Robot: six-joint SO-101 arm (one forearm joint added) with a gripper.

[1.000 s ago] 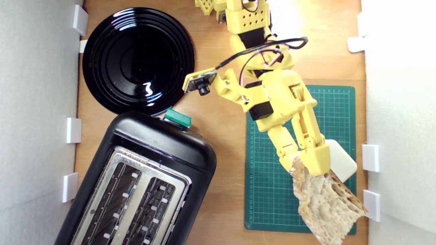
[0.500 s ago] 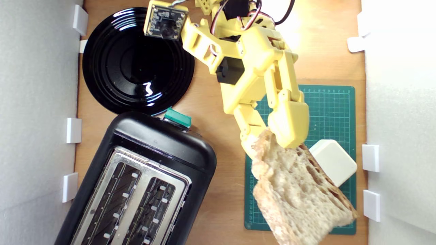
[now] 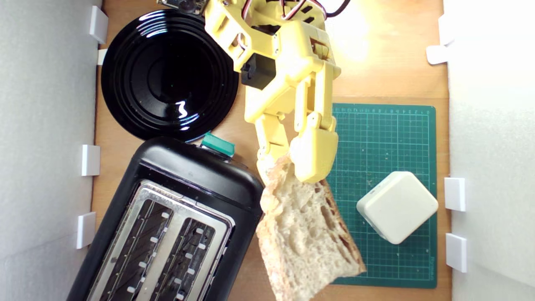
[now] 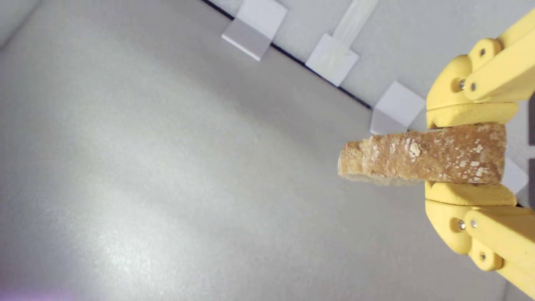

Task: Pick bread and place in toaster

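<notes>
The hand (image 3: 288,171) pinches the bread (image 3: 303,234) between its fingertips.

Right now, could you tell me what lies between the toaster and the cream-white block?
In the exterior view, the bread slice, held in the gripper, hangs between the toaster and the cream-white block, over the green cutting mat's edge.

A wooden tabletop (image 3: 388,71) lies between pale grey-white walls (image 3: 46,125), with small white brackets (image 3: 90,160) holding the panels along both edges. Bright light glares on the wood near the far end.
</notes>
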